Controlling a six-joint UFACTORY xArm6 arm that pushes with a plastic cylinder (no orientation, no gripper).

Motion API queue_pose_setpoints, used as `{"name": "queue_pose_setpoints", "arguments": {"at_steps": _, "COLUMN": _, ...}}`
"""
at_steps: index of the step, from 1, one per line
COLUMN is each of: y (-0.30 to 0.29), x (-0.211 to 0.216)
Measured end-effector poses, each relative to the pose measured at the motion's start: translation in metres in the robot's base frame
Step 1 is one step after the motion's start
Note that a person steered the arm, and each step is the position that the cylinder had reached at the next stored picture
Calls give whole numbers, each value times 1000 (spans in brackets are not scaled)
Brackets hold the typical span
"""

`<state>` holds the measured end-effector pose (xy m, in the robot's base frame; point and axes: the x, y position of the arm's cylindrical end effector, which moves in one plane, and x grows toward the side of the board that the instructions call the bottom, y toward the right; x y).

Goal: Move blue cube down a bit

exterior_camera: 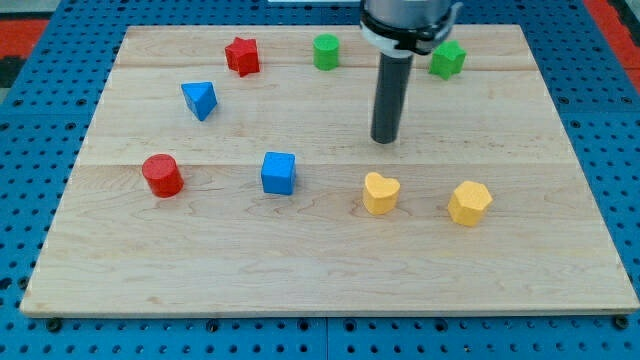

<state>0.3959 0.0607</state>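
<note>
My tip [385, 139] upper-right of blue cube [279, 173]

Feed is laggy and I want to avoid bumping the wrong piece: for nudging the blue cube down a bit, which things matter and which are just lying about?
For the job:
blue cube, board centre-left
my tip, up and to the view's right of it, not touching

Lying about:
blue triangular block
red star
red cylinder
green cylinder
green block
yellow heart
yellow block

Upright dark rod, my tip [385, 140] lowered
</note>
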Motion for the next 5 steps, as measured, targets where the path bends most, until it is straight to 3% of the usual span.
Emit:
{"name": "queue_pose_setpoints", "arguments": {"at_steps": 2, "y": -31, "x": -31}}
{"name": "queue_pose_setpoints", "arguments": {"at_steps": 3, "y": -76, "x": -45}}
{"name": "queue_pose_setpoints", "arguments": {"at_steps": 5, "y": -105, "x": 36}}
